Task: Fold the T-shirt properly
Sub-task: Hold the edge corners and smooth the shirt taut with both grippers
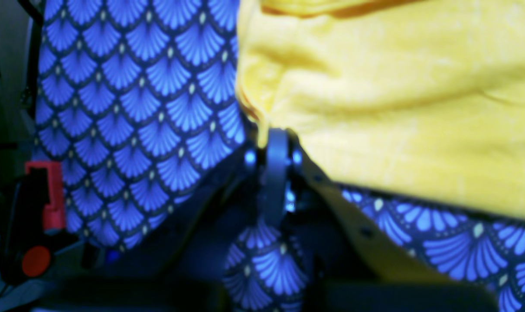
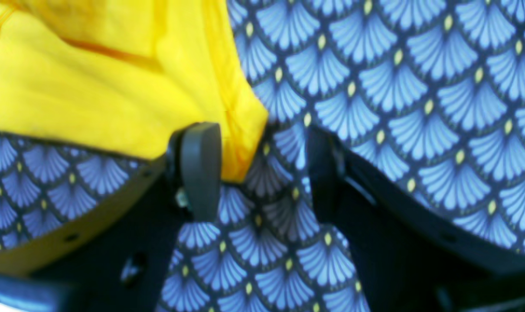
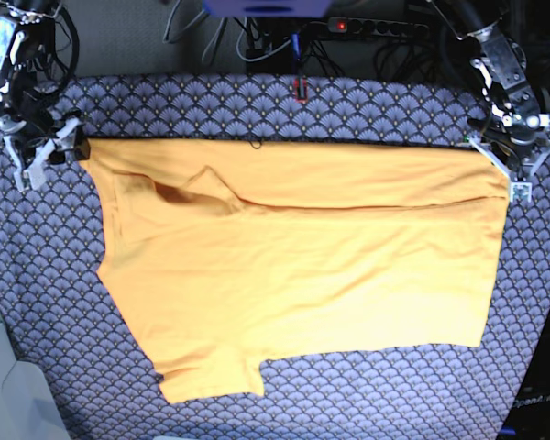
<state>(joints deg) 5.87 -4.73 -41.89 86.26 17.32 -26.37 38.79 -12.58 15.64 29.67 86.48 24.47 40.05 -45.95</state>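
Yellow-orange, the T-shirt (image 3: 302, 275) lies lengthwise across the tabletop (image 3: 257, 110), neckline toward the parted right claw (image 2: 262, 173); left claw (image 1: 273, 149) pinches its hem corner.

Plain yellow-orange T-shirt (image 3: 302, 275) flat on worktop, lying sideways, far long edge folded over body, one sleeve at near-left.

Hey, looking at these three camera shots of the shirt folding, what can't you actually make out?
- Left end effector: the left wrist view is blurred; whether it pinches the T-shirt is unclear.
- The shirt's far sleeve: folded under the top flap in the base view.
- Red-and-black device: dim and blurred in the left wrist view.
- Right end effector: one finger overlaps the shirt corner.
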